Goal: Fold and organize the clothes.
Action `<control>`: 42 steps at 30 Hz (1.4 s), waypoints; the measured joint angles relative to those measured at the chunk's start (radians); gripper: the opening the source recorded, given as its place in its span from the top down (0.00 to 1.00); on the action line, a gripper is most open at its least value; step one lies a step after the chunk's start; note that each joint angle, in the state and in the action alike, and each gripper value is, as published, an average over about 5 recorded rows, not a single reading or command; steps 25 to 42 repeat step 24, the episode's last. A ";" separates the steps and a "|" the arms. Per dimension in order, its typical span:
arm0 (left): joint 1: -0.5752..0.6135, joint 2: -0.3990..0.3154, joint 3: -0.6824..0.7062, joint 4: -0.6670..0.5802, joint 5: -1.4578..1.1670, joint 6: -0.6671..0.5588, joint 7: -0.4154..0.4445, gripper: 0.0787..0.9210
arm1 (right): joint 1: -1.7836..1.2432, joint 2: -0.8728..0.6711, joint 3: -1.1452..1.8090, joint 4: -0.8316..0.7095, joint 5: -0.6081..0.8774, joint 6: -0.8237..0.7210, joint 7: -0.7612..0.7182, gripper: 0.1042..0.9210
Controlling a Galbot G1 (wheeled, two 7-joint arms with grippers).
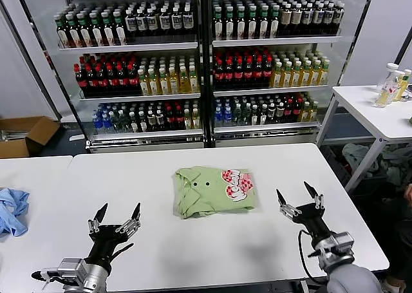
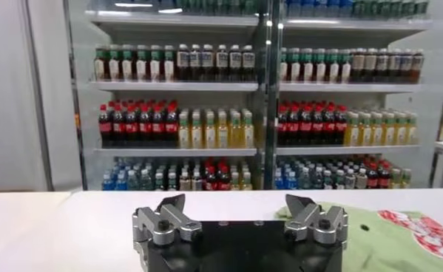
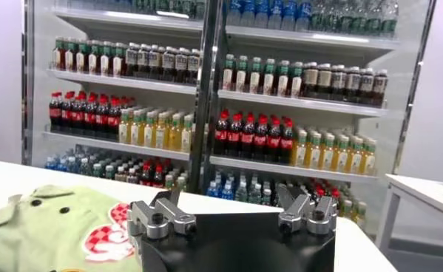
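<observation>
Left claw point(image 1: 118, 217) is being held well above the near bench edge, fingers spread wide, nothing gripped, tips pointing away from the robot. Right claw point(image 1: 298, 201) is being held the same way on the other side, fingers also wide apart and empty. Both are sitting short of the T-shirt point(image 1: 214, 190) and apart from it, one to each side.

T-shirt is lying folded into a compact rectangle near the middle of the white bench point(image 1: 193, 254), red-and-white print and small dark dots facing up. Print lettering cannot be read. In the wrist views it is showing just beyond each claw, at point(image 2: 398, 236) and point(image 3: 51, 229).

Nothing is lying between either claw and the shirt. A light blue cloth point(image 1: 11, 210) is bunched at the bench's far left edge, well apart from the shirt. Behind the bench, glass-door coolers point(image 1: 199, 61) are being seen stocked with rows of bottles; labels too small to read. A cardboard box point(image 1: 26, 135) is sitting on the floor at left. A second white table point(image 1: 380, 116) at right is carrying a few bottles point(image 1: 393, 85).
</observation>
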 measured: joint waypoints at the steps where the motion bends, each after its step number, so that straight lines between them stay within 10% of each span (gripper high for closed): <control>1: 0.001 0.001 -0.001 -0.002 -0.001 0.000 0.003 0.12 | -0.018 0.004 0.011 0.010 -0.007 0.005 0.000 0.12; 42: 0.012 0.014 -0.005 -0.028 -0.019 -0.001 0.059 0.12 | -0.089 0.052 0.061 0.060 -0.101 0.001 0.033 0.12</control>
